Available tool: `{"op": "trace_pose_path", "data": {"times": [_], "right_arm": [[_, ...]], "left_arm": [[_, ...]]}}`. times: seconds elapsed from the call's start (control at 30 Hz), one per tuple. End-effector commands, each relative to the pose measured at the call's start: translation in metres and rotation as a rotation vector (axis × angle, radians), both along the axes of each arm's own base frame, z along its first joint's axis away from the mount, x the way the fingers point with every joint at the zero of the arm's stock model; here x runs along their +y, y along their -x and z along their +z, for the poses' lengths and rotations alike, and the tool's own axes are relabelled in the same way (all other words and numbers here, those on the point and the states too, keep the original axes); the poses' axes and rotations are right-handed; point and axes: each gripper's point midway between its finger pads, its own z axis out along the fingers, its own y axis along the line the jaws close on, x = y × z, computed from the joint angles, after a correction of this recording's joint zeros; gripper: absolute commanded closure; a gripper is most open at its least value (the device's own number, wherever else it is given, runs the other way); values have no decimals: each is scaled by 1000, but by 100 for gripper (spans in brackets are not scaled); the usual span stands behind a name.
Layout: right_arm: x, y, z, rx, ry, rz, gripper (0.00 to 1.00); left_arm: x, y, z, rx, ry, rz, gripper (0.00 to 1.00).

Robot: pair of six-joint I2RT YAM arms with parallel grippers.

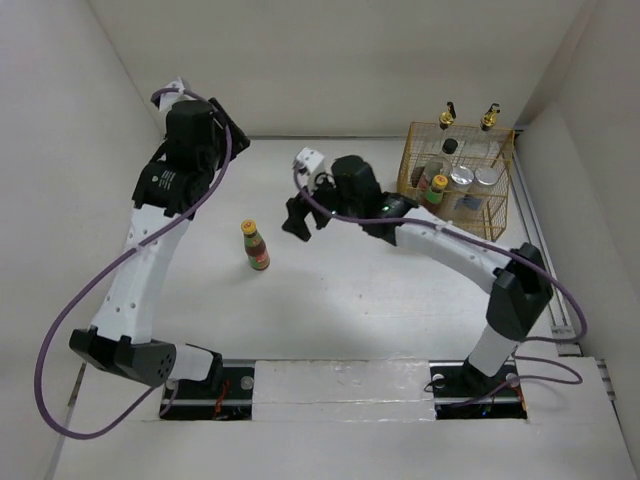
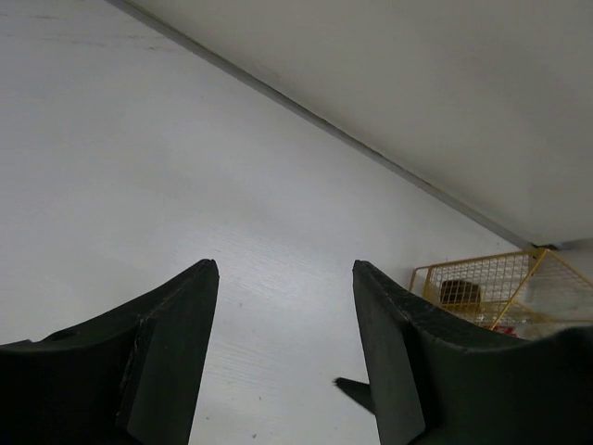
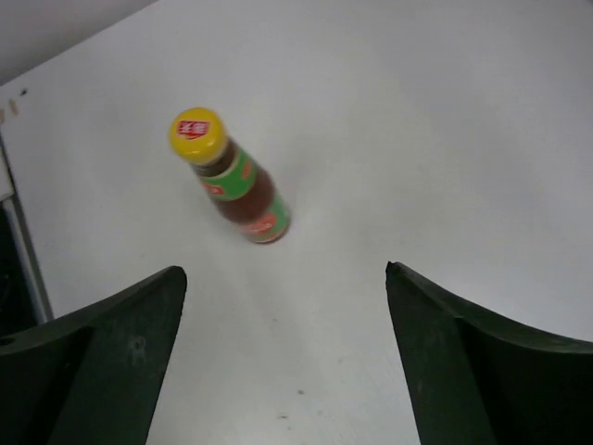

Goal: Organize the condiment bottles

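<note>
A yellow-capped sauce bottle (image 1: 255, 246) with a red and green label stands upright alone on the white table, left of centre; it also shows in the right wrist view (image 3: 232, 178). My right gripper (image 1: 297, 218) is open and empty, a short way to its right, above the table (image 3: 286, 272). My left gripper (image 1: 238, 140) is open and empty near the back left (image 2: 285, 266). In the yellow wire basket (image 1: 412, 160) at the back right stand two gold-spouted bottles (image 1: 447, 117), a black-capped bottle (image 1: 449, 148), a yellow-capped bottle (image 1: 436, 188) and two silver-capped ones (image 1: 474, 177).
White walls close the table at the back and both sides. The basket's corner shows in the left wrist view (image 2: 482, 287). Purple cables run along both arms. A rail runs along the right edge (image 1: 565, 310).
</note>
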Motion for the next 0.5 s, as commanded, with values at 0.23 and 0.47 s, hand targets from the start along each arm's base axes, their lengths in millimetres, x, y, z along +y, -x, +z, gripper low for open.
{"op": "trace_pose_path", "data": {"times": [0.23,0.47], "right_arm": [[108,27,-28,-39,-37,240,1],[136,7,-54,-60,-23,191,1]], "left_arm": [[38,57,2,-19,80,156,43],[43,66,1,-27,79,164,43]]}}
